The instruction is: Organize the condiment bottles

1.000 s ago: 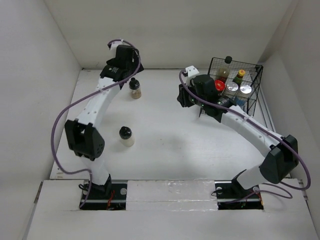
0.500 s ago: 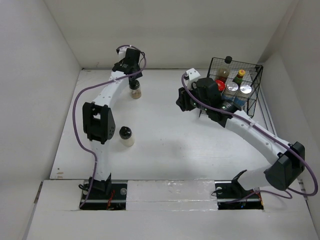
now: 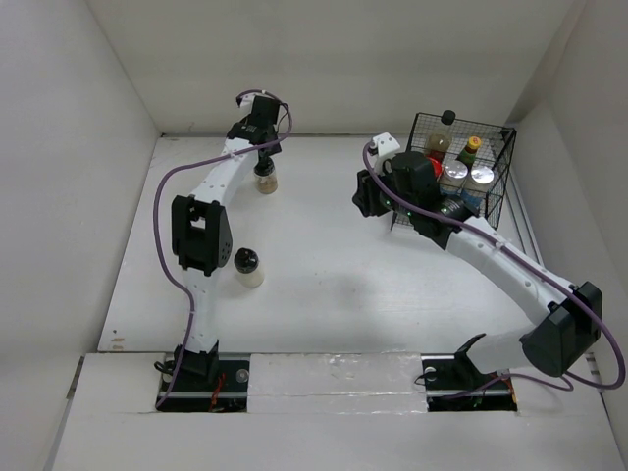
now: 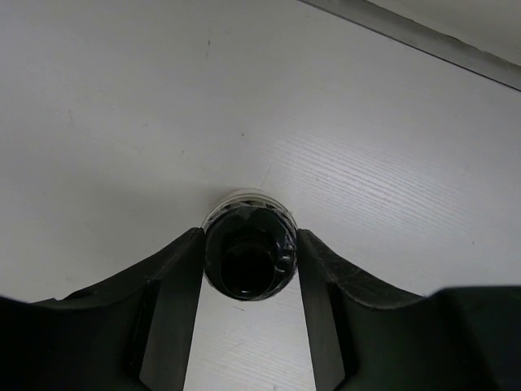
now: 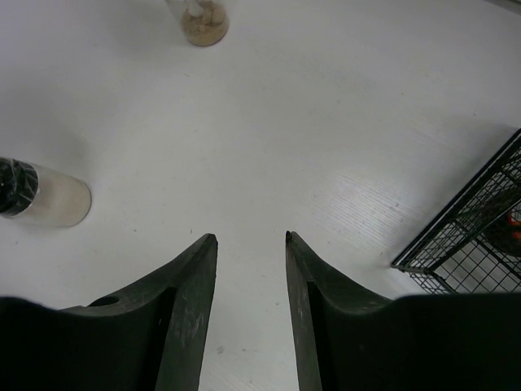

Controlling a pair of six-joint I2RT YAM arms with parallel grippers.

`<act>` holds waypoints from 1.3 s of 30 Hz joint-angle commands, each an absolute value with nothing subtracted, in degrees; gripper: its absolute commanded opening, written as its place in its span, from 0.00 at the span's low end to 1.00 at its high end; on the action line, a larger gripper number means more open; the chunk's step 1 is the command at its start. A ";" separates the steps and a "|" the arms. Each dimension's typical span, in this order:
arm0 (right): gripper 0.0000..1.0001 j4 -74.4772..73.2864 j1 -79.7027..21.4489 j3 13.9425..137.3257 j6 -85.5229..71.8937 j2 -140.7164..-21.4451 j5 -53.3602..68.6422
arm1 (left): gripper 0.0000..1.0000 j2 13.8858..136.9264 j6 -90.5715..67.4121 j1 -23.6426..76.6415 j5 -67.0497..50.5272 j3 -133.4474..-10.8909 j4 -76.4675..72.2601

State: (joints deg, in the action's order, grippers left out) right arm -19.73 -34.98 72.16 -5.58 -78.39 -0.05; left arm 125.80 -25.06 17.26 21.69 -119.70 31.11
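Nearest to us, the near jar [image 3: 247, 267] stands upright and alone on the table [image 3: 324, 285], just beside the left arm's elbow and well apart from both grippers.

Mid-table, the right gripper [image 5: 251, 236] hangs empty above bare surface, its jaws parted by a modest gap. From its wrist view, the near jar lies off to the left and the basket [image 3: 506, 177] just to the right.

Farther back, the left arm is stretched out long and the left gripper [image 4: 249, 235] comes down from above onto the far jar [image 4: 248, 265]. That jar is upright, its long axis vertical and running straight up between the fingers. The jaws are drawn in to the black cap's width and meet it on both sides, as far as we can see. The jar's base is on the table.

At the far right, the basket holds the other bottles [image 3: 457, 170]. It lies well to the right of the held jar, with the right arm between. We judge a straight lift comes first, then a carry rightward.
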 commanded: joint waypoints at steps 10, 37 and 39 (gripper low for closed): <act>0.45 -19.95 -30.86 71.89 -5.10 -77.34 -0.79 | 0.34 126.21 -24.70 17.31 21.18 -121.03 31.38; 0.47 -28.48 -8.53 71.73 -10.36 -57.14 -4.04 | 0.03 106.27 -26.80 39.89 0.83 -126.29 26.47; 0.47 -28.48 -7.91 68.40 -12.38 -54.33 -4.04 | 0.03 106.26 -28.03 41.39 -1.57 -127.52 24.09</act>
